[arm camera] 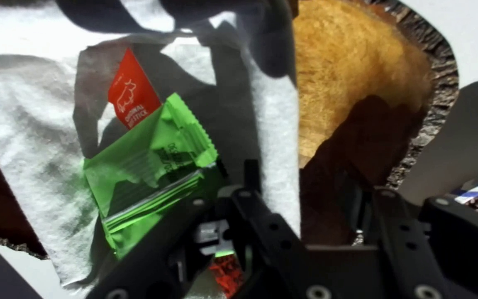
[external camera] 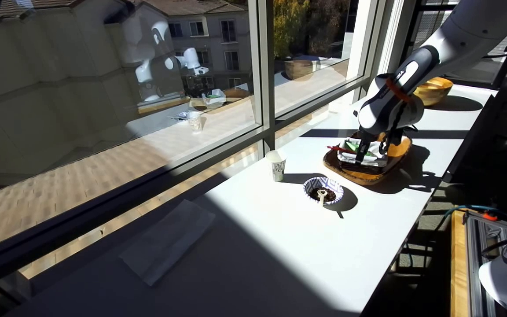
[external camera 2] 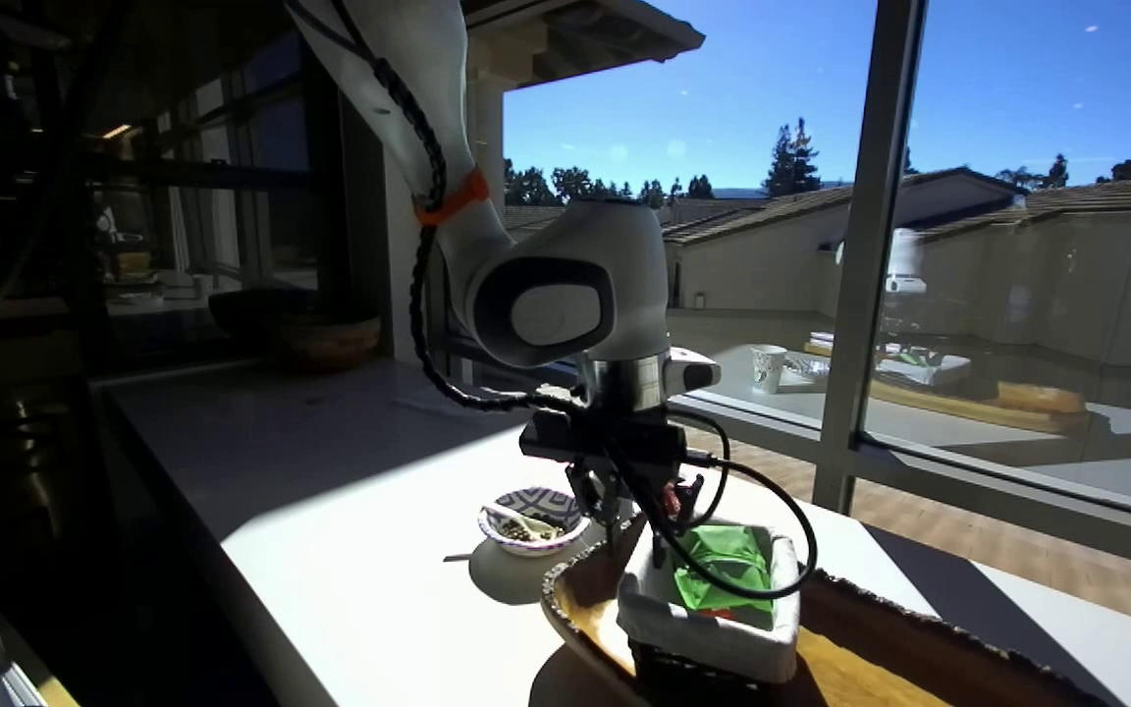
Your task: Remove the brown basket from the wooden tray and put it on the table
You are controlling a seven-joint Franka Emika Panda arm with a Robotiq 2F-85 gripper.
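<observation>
Fingers (arm camera: 252,176) well apart, nothing gripped, 1 side of brown basket (external camera 2: 708,643) btwn them, tray (arm camera: 347,50) below

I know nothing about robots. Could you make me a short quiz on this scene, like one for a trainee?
1. True or false: the dark brown, white-lined rectangular basket sits in the orange-brown wooden tray with its rough bark edge.
2. In the wrist view, what colour is the zigzag-edged packet partly covering the red packet with an animal outline? A) blue; B) green; C) yellow.
3. Are the fingers of the black two-fingered gripper together or apart, and where do they show?

Key:
1. True.
2. B.
3. Apart: in the wrist view, one shows over the basket's inside, the other past its rim, outside.
</observation>
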